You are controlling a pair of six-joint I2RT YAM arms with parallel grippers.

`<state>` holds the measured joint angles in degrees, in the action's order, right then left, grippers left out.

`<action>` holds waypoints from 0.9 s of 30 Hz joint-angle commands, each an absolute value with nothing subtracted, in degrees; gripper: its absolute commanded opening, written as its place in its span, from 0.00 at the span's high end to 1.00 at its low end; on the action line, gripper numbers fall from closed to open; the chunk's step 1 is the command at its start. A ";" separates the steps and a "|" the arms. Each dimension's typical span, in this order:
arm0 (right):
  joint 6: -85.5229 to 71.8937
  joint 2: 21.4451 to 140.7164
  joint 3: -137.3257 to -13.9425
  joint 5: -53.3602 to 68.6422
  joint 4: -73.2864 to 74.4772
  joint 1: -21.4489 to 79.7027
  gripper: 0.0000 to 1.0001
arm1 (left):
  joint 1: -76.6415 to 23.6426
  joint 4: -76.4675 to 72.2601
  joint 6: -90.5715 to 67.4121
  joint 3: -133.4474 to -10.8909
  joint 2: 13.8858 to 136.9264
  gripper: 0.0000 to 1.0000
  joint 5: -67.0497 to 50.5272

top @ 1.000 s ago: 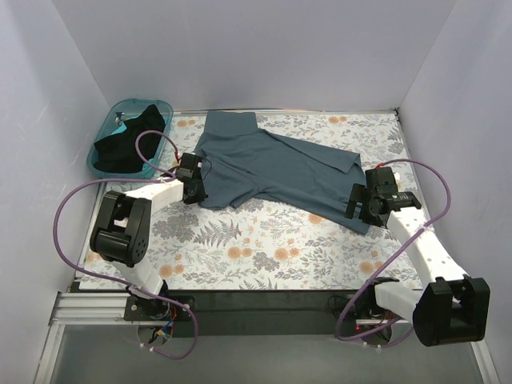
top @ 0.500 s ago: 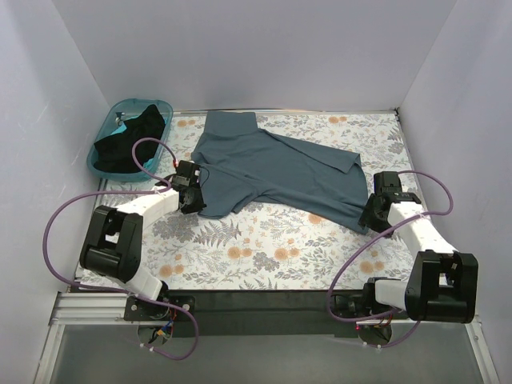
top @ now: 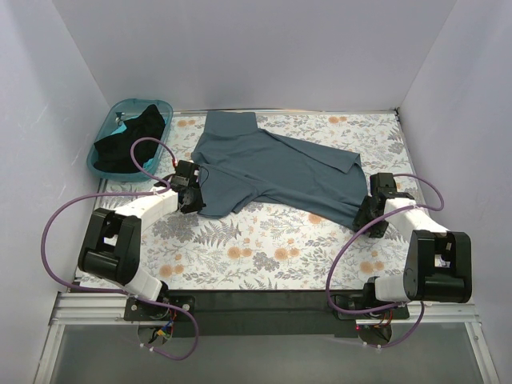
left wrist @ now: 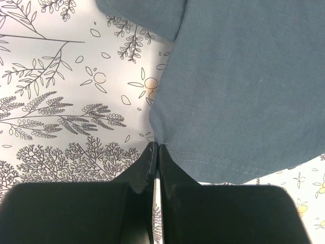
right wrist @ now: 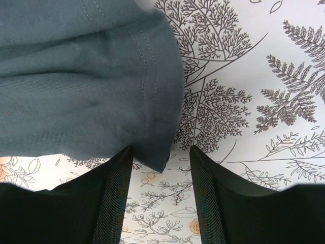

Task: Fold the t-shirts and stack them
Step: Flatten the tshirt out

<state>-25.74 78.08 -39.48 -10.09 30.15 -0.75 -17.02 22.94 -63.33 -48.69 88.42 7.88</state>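
Observation:
The slate blue-grey t-shirt point(top: 272, 168) lies spread on the floral table cover, collar end at the far left. My left gripper point(top: 195, 206) is at the shirt's near-left corner. In the left wrist view the left gripper point(left wrist: 156, 147) is shut, with the stitched hem corner point(left wrist: 167, 147) pinched at its tips. My right gripper point(top: 366, 222) sits low at the shirt's near-right corner. Its jaws point(right wrist: 161, 152) stand apart, and the cloth corner point(right wrist: 152, 147) hangs between them, close to the left finger point(right wrist: 119, 183). A black t-shirt point(top: 128, 140) lies bunched in the teal basket.
The teal plastic basket point(top: 102, 130) stands at the far left corner, against the wall. White walls close in the table on three sides. Purple cables loop from both arms over the near part of the floral cover point(top: 264, 256).
The right arm has come down and in to the shirt's near-right corner, and its jaws have narrowed around it. The left arm stayed at about the same height and has kept shut on its corner.

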 commanded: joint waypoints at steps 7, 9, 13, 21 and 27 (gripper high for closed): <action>-28.04 81.47 -37.27 -10.90 28.21 -0.09 0.53 | -17.14 23.38 -63.46 -48.60 86.48 1.00 8.61; -28.12 82.44 -37.09 -10.81 28.13 1.48 0.56 | -17.14 23.38 -63.46 -48.52 86.48 1.00 8.61; -27.86 83.84 -36.65 -9.93 26.90 1.93 0.66 | -17.14 23.20 -63.54 -48.43 86.22 1.00 9.05; -25.84 83.68 -36.91 -9.06 25.75 1.93 0.99 | -16.53 20.83 -64.07 -48.07 83.15 1.00 11.95; -23.56 77.17 -47.71 -8.70 29.88 1.93 0.99 | -14.15 22.32 -64.95 -55.17 80.16 1.00 13.44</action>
<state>-25.34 79.72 -41.67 -8.60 28.40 1.74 -15.05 22.55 -64.38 -49.69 84.07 10.46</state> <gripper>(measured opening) 0.018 0.018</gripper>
